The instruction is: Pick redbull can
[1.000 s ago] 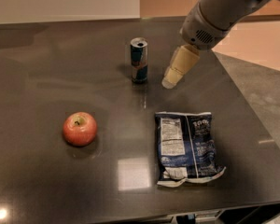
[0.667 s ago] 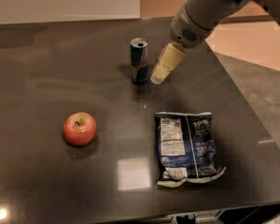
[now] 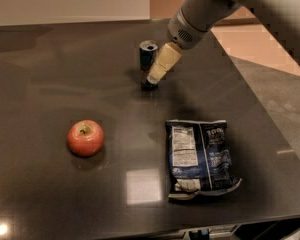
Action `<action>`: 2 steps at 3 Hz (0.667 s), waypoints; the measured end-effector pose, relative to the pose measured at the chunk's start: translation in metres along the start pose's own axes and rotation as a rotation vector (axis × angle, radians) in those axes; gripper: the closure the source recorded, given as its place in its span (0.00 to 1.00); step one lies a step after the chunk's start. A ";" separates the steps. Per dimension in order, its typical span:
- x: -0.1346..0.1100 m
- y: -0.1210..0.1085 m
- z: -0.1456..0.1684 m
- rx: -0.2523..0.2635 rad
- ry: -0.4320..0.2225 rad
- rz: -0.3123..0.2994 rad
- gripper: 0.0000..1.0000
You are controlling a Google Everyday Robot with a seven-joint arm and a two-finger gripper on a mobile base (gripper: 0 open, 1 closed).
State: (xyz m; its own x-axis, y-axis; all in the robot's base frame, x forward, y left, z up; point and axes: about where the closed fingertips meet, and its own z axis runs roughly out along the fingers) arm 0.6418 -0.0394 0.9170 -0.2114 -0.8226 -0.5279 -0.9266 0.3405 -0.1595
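Note:
The redbull can (image 3: 146, 59) stands upright on the dark table (image 3: 50, 74), at the back middle. It is slim, dark blue and silver, with a silver top. My gripper (image 3: 155, 76) reaches down from the upper right on the grey arm (image 3: 200, 14). Its cream-coloured end is in front of the can's right side and covers part of its lower half. The can's base shows below the gripper's tip.
A red apple (image 3: 85, 137) sits at the front left. A blue chip bag (image 3: 200, 156) lies flat at the front right. The table's right edge (image 3: 270, 129) runs diagonally, with a lighter floor beyond.
My gripper has moved left and down toward the can, from a gap beside it to overlapping its right side. The can, apple and bag have not moved.

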 end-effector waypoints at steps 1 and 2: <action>-0.010 -0.009 0.012 -0.027 -0.027 0.007 0.00; -0.018 -0.016 0.018 -0.056 -0.055 0.019 0.18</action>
State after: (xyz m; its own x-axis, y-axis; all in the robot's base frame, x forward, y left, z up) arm 0.6661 -0.0214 0.9142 -0.2128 -0.7898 -0.5752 -0.9390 0.3281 -0.1031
